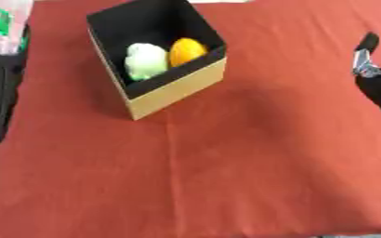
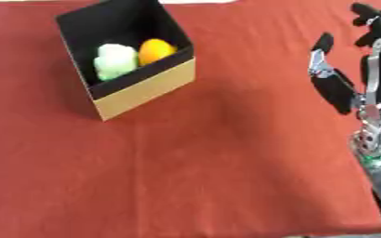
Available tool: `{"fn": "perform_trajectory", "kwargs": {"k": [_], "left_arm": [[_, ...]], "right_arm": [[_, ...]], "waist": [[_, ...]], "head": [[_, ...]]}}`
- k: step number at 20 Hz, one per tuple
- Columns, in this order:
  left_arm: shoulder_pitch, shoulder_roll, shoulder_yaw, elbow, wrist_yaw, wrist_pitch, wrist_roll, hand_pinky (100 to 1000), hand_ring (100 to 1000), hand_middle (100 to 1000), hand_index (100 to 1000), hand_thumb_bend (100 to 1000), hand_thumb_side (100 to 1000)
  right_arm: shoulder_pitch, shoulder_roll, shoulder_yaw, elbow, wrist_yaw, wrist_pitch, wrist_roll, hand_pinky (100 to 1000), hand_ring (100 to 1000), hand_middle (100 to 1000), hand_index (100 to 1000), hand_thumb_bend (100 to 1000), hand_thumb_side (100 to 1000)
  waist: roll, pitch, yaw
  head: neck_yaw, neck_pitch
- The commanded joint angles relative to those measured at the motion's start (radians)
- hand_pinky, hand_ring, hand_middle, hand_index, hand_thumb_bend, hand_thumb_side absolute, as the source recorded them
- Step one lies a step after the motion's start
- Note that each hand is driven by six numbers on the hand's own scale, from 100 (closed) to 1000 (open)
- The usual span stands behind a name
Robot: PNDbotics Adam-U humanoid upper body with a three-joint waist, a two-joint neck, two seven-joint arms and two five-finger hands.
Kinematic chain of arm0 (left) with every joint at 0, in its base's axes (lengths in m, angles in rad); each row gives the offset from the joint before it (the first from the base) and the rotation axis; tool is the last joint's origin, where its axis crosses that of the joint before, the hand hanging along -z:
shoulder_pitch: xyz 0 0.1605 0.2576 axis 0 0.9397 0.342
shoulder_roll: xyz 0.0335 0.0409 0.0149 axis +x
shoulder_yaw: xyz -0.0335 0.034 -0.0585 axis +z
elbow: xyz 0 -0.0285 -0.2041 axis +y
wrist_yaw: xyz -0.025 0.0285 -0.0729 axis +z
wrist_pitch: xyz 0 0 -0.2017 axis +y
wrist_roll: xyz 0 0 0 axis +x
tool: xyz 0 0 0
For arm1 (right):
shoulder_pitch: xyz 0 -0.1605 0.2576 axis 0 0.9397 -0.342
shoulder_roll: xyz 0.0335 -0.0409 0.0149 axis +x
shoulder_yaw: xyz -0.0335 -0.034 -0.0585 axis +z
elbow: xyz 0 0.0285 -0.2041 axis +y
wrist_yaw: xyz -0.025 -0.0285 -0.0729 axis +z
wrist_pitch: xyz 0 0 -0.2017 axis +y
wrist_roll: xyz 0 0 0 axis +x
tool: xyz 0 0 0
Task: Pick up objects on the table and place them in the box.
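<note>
The near red cloth (image 2: 186, 176) lies bare, the right hand (image 2: 364, 60) hangs open and empty, and the far-left box (image 1: 174, 88) holds a pale green object (image 1: 145, 60) and an orange one (image 1: 186, 50), so the task looks done.

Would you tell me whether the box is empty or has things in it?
Not empty: the open-topped box holds a pale green object and an orange one.

Two objects (image 1: 165, 56) sit side by side in the box (image 1: 174, 88).
</note>
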Motion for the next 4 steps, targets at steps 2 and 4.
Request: {"fn": "perform_trajectory", "kwargs": {"k": [2,4], "left_arm": [[0.041,0.042,0.043,-0.120,0.068,0.054,0.068,593,721,790,884,100,327],[0.083,0.049,0.061,-0.173,0.101,0.087,0.101,593,722,789,884,100,433]], "right_arm": [[-0.005,-0.026,-0.017,-0.016,0.002,-0.008,-0.010,567,547,648,852,100,542],[-0.009,-0.026,-0.018,-0.016,0.000,-0.013,-0.016,566,548,648,852,100,538]], "waist": [[-0.007,-0.025,0.005],[-0.009,-0.026,0.011]], "head": [[-0.013,0.005],[-0.018,0.005]]}}
